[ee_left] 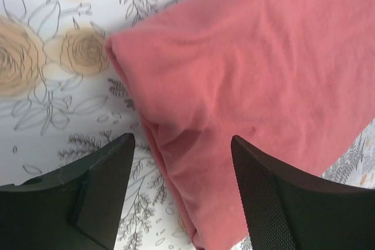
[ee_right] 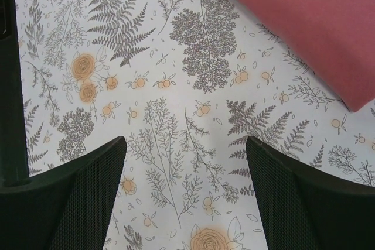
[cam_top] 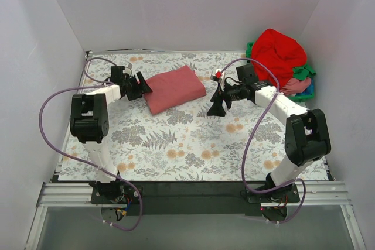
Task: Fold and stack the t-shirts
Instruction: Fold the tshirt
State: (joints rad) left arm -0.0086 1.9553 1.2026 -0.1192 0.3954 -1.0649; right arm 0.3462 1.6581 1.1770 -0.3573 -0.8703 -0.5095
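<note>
**Folded rose shirt on the mat, loose heap in the corner**

At 2 o'clock on the table a mound of loose shirts fills the far corner. A bright red t-shirt [cam_top: 278, 51] is crumpled on top, with green cloth [cam_top: 303, 73] and pink cloth [cam_top: 295, 85] bulging out beneath it. Whatever holds them is almost wholly hidden.

The dusty rose t-shirt [cam_top: 174, 89] [ee_left: 252, 68] [ee_right: 304, 21] lies at about 12 o'clock. It is folded into a flat, soft rectangle with a rounded, layered fold edge and a fine matte knit.

The tablecloth [cam_top: 176, 144] is smooth and white, printed with grey ferns and orange blossoms.

The left gripper [cam_top: 142, 86] [ee_left: 181, 144] is at the shirt's 9 o'clock. Its textured black fingers [ee_left: 275, 197] are spread on either side of the folded edge, not pinching it. The right gripper [cam_top: 217, 109] [ee_right: 184, 144] is at the shirt's 4 o'clock, its fingers spread over bare cloth.
</note>
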